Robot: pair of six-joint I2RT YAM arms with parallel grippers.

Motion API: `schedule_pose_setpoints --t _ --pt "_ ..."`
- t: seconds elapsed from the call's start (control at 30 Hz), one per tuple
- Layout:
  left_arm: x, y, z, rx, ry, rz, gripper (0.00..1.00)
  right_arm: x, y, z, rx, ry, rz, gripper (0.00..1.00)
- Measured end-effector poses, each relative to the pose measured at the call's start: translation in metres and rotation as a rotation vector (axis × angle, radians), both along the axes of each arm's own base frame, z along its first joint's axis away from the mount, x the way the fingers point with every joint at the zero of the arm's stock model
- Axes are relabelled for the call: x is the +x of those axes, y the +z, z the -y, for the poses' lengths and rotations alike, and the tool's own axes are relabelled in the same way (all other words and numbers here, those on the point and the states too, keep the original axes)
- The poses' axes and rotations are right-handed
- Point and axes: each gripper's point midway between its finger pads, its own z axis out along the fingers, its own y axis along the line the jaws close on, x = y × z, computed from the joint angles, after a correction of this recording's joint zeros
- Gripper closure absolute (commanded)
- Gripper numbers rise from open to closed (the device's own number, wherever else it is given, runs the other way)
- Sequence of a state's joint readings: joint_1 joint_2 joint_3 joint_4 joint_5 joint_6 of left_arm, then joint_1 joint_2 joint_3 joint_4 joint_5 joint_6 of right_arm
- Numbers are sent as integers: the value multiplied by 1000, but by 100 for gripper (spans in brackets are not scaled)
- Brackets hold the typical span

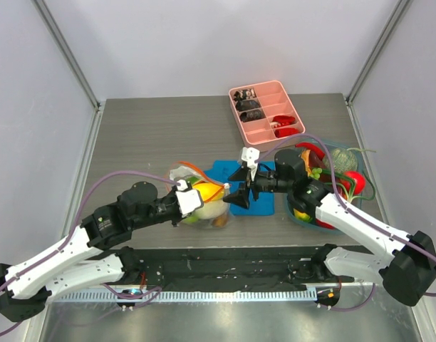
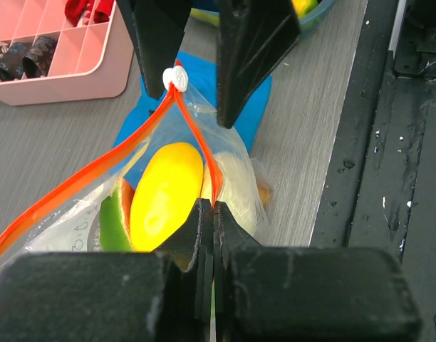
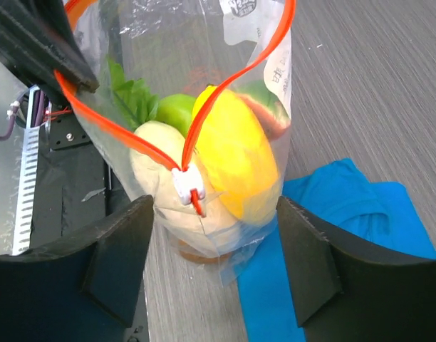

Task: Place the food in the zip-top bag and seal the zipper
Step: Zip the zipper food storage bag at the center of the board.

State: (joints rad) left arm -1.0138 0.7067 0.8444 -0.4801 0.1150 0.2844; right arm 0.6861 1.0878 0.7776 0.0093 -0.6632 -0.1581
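One zip-top bag [image 3: 204,64], at least four food pieces [image 2: 164,189] inside | left gripper [image 2: 207,214] clamped on zipper [image 2: 198,139] | right gripper [image 3: 214,206] jaws apart, flanking white slider [image 3: 184,182]

The left arm [image 1: 54,260] and right arm [image 1: 353,221] have white links, black joints, black wedge-shaped jaws; 1 purple cable [image 1: 132,173] runs along each.

We find the zip-top bag [image 1: 196,198], food [image 1: 206,192] inside, on the worktop [image 1: 154,135]; the cloth [image 1: 224,171] lies just right of it, the bowl [image 1: 303,219] farther right, the divided tray [image 1: 263,132] behind.
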Motion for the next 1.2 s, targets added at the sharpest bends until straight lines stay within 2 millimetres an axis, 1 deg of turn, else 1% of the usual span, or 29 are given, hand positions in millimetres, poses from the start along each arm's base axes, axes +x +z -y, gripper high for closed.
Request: schedule_pose_setpoints --t 0.03,0.07,0.13,0.17,0.23,0.27,0.33,0.37,0.47,0.5,0.53,0.6,0.63,0.67,0.7,0.8,0.87,0.9,1.0,1.03,1.1,1.2 --pt "0 0 0 0 -4 2 100 1 0 -1 3 -1 1 33" --pt "-1 0 0 1 -7 3 100 3 0 -2 5 -3 2 39" --pt "-1 0 1 1 -12 5 100 4 0 -3 8 -4 4 48" --pt "-1 0 1 1 -12 5 100 4 1 -3 10 -3 6 61" --pt "-1 0 1 2 -12 6 100 3 1 -3 11 3 12 78" --pt "0 0 2 2 -12 6 100 3 1 -4 10 8 15 88" --pt "0 0 2 3 -10 7 100 1 0 -4 6 19 20 97" --pt "0 -1 2 4 -9 7 100 0 0 -4 3 22 22 99" --pt "1 -1 2 4 -9 8 100 -1 1 -2 0 22 35 99" --pt "1 -1 2 4 -10 7 97 -1 2 -1 1 20 43 99" --pt "1 -1 2 3 -10 8 85 -1 4 -1 2 19 54 99" --pt "1 0 2 3 -9 11 72 0 6 1 2 15 75 99" --pt "1 -1 2 5 -10 13 59 0 7 2 -1 12 85 99" --pt "1 -1 2 4 -6 9 52 1 7 3 -5 6 97 99" --pt "2 -1 2 3 -3 6 49 3 7 4 -10 -1 110 99" --pt "1 10 4 -24 1 2 46 4 4 9 -25 -13 141 99" --pt "3 24 9 -41 -1 4 44 5 3 10 -34 -15 155 99" --pt "6 29 13 -43 -1 5 43 6 3 10 -37 -16 165 99" --pt "14 53 27 -63 -7 20 38 7 3 11 -45 -18 186 99" --pt "17 57 33 -63 -14 26 38 8 3 11 -47 -18 193 99" --pt "22 54 43 -44 -30 31 38 8 3 12 -51 -20 203 99" --pt "26 37 54 13 -61 23 40 6 5 13 -51 -17 224 99"
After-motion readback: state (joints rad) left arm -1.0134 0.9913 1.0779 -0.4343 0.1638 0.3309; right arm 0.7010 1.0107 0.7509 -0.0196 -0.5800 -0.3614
